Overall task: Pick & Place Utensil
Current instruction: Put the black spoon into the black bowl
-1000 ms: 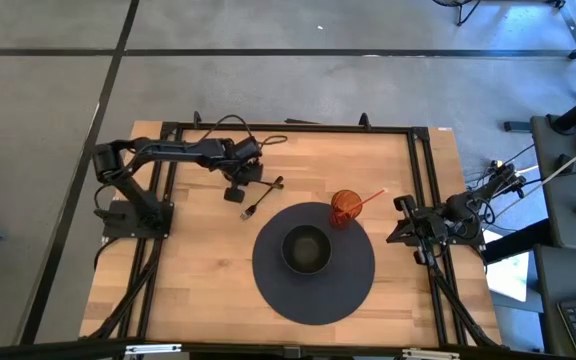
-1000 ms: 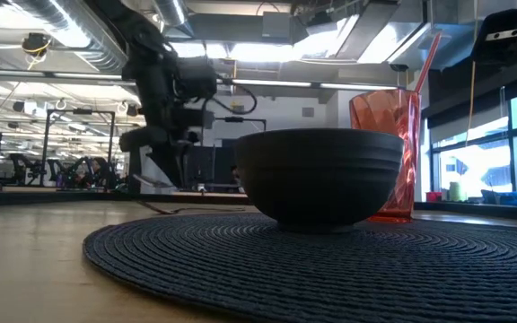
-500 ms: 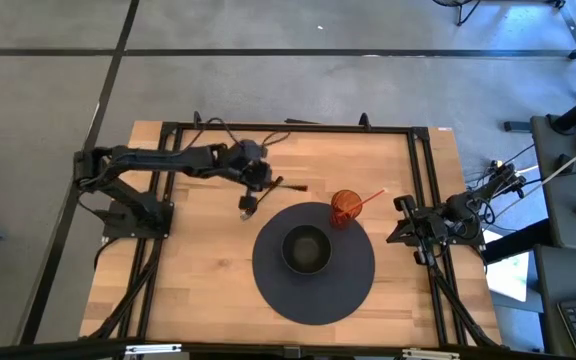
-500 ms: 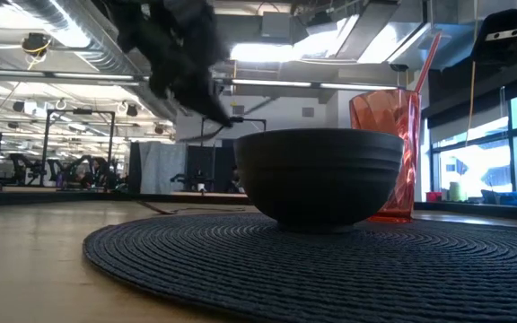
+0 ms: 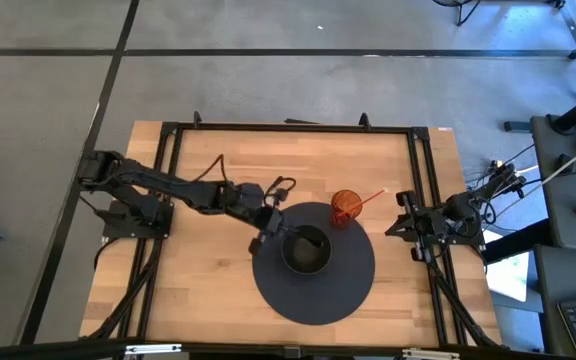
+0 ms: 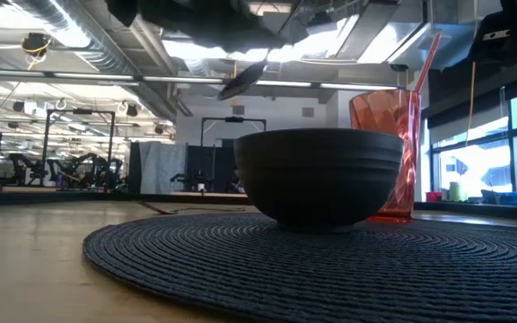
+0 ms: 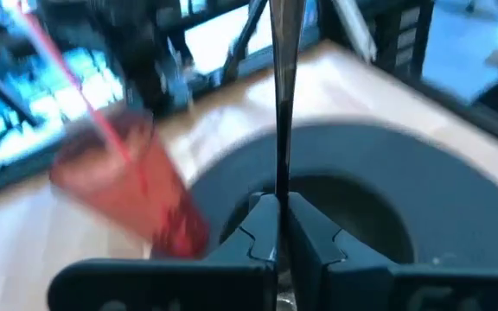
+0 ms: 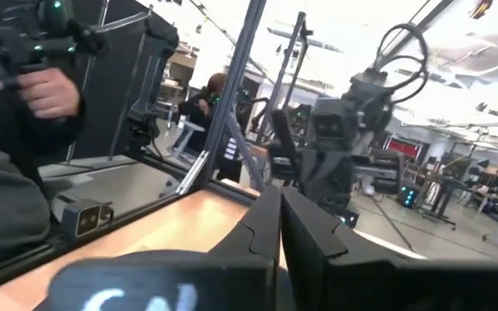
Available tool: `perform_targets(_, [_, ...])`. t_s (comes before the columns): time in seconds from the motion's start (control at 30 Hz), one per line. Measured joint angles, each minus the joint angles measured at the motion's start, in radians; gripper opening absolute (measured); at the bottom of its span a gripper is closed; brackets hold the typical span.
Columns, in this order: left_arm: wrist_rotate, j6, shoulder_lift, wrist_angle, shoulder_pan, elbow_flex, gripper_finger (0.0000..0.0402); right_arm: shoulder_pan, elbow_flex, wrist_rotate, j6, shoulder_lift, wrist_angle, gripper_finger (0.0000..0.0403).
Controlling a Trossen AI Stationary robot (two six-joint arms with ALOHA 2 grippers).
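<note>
A slim dark utensil [image 7: 281, 104] sticks out forward from my left gripper [image 7: 277, 214], which is shut on it. In the low view its spoon end [image 6: 240, 82] hangs in the air above the dark bowl [image 6: 319, 177]. From above, my left gripper [image 5: 271, 228] is at the left rim of the bowl [image 5: 306, 250], which stands on a round dark placemat [image 5: 313, 295]. An orange cup [image 5: 345, 207] with a straw stands on the mat's far edge. My right gripper [image 8: 279, 226] waits shut at the table's right edge. My left gripper pinches the utensil's handle [image 7: 279, 186] between its two fingers. The utensil runs on along the fingers and out past their tips. It is lifted clear of the table, with its spoon end [image 6: 240, 82] tilted in the air over the bowl's left rim.
The orange cup [image 7: 132, 194] with its red straw [image 6: 423, 63] stands just beyond the bowl. A black cable [image 5: 280, 187] loops over the wood left of the cup. Black frame rails [image 5: 288, 128] border the table. Bare wood [image 5: 188, 280] lies left of the mat. A person shows beyond the table in the right wrist view.
My left gripper has carried the utensil from the table's far-left area toward the near edge and right, to the bowl's left rim, turning as the arm stretched out. The utensil, low by the table a second ago, is now raised above the bowl.
</note>
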Motion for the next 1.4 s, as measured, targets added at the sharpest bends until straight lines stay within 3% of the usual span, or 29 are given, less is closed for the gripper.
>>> perform_targets(0.2, [0.000,-0.028,0.165,0.143,-0.022,0.065,0.0003,0.000,0.000,-0.001,-0.007,0.000,0.037,0.0014])
perform_targets(0.5, [0.009,-0.076,0.445,0.090,-0.029,0.300,0.0003,0.000,0.000,-0.003,-0.004,0.000,0.036,0.0014])
perform_targets(1.03, [0.001,-0.171,0.482,0.022,-0.041,0.323,0.0004,0.000,0.000,-0.003,-0.003,0.000,0.034,0.0014])
perform_targets(1.4, [-0.091,-0.232,0.481,0.096,-0.042,0.264,0.0004,0.000,0.000,-0.003,0.004,0.000,0.035,0.0014])
